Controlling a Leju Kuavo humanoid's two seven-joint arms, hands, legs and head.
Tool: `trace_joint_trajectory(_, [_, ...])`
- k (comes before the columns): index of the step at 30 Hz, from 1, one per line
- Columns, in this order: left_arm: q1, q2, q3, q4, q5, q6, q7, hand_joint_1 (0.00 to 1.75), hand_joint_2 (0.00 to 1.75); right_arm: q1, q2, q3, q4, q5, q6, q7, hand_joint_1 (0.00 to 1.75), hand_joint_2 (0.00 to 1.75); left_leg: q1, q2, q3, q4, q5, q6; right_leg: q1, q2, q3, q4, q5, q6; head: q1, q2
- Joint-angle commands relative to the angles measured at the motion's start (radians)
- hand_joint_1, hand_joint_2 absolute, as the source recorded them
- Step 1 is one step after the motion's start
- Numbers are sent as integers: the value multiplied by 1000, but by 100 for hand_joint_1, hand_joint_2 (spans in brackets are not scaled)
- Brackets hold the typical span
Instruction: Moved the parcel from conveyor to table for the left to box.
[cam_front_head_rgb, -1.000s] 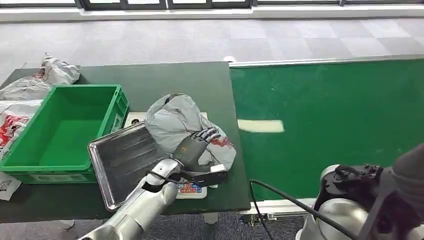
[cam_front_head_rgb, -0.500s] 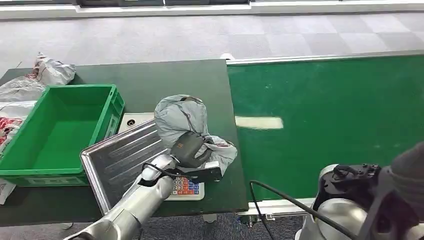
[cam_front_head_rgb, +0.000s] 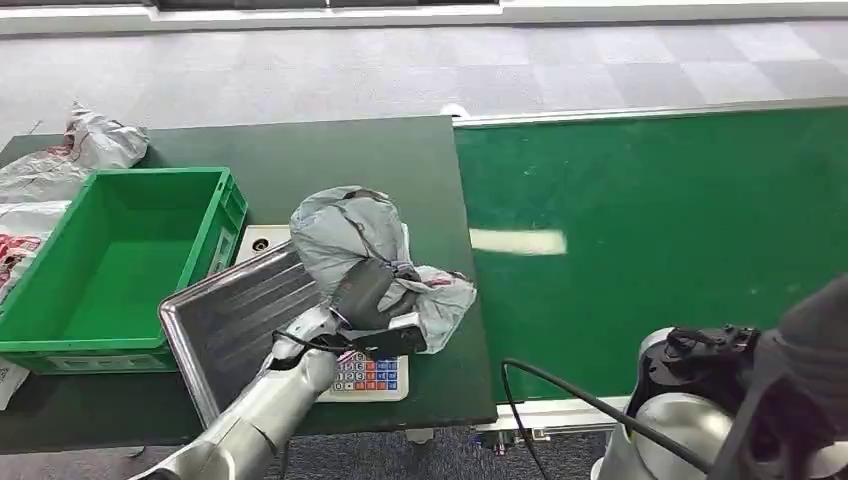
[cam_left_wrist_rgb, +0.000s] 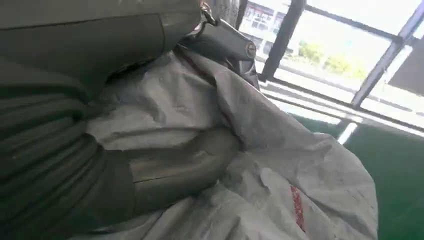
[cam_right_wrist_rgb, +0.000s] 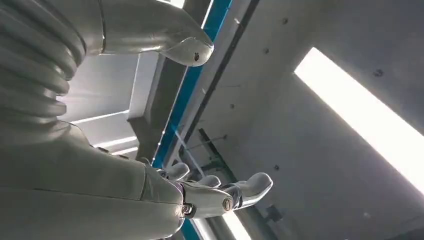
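On the dark tabletop (cam_front_head_rgb: 300, 150), the grey parcel (cam_front_head_rgb: 345, 235) sits partly on the metal tray (cam_front_head_rgb: 235, 320), near the conveyor (cam_front_head_rgb: 650, 230). The left hand (cam_front_head_rgb: 365, 295) holds it, with the fingers wrapped into the crumpled plastic; the left wrist view shows the thumb (cam_left_wrist_rgb: 185, 165) pressed into the bag's folds. Compared with half a second ago, the parcel has shifted a little toward the green box (cam_front_head_rgb: 120, 260), and its top now leans more over the tray. One second ago the dark fingers lay spread on top of the bag; now they are buried in it. The tray and the box have kept their places, and the scale (cam_front_head_rgb: 372, 375) with coloured keys lies just under the wrist as before. The right hand (cam_right_wrist_rgb: 200, 195) faces the ceiling, its fingers apart and holding nothing.
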Motion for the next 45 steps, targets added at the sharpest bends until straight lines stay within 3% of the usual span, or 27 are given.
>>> trace_joint_trajectory(1, [48,48,179,-200,206,2,-88,175,175,42,6,-40,83,-18,-2,-1,0,175,1,2,0,-1,0,-2,1,1,0,-2,1,0,0,0])
trace_joint_trajectory(9, [78,80,220,-320,263,43,-85,175,175,47,6,-52,99,-25,-2,-1,0,175,2,1,-1,-1,0,-2,1,0,-1,-2,1,0,0,0])
trace_joint_trajectory(17, [81,80,222,-335,265,78,-74,175,175,65,6,-58,95,-30,-2,-1,0,175,1,0,-1,-2,1,-3,1,-1,0,-2,1,0,0,0])
trace_joint_trajectory(21, [90,84,230,-362,218,170,-46,175,175,74,6,-58,88,-26,-2,-1,0,175,1,0,-2,-1,1,-2,1,-1,-1,-2,1,0,0,0])
trace_joint_trajectory(32, [88,84,231,-363,205,190,-37,175,175,76,6,-58,88,-24,-2,-1,0,175,2,-1,-2,-2,1,-3,1,-3,-1,-3,1,1,0,0])
trace_joint_trajectory(35, [67,99,246,-360,70,358,42,175,175,85,6,-56,81,-22,-2,-1,0,175,1,-1,-2,-1,1,-2,1,-2,-1,-1,0,0,0,0])
trace_joint_trajectory(40, [16,115,284,-359,-61,514,131,175,175,93,6,-45,89,-32,-2,-1,0,175,1,-2,-3,0,1,-2,1,-3,-2,-1,1,0,0,0])
trace_joint_trajectory(45, [-80,119,363,-288,-318,519,307,175,175,98,6,-37,95,-41,-2,-1,0,175,2,-1,-3,0,1,-3,2,-3,-2,-2,1,0,0,0])
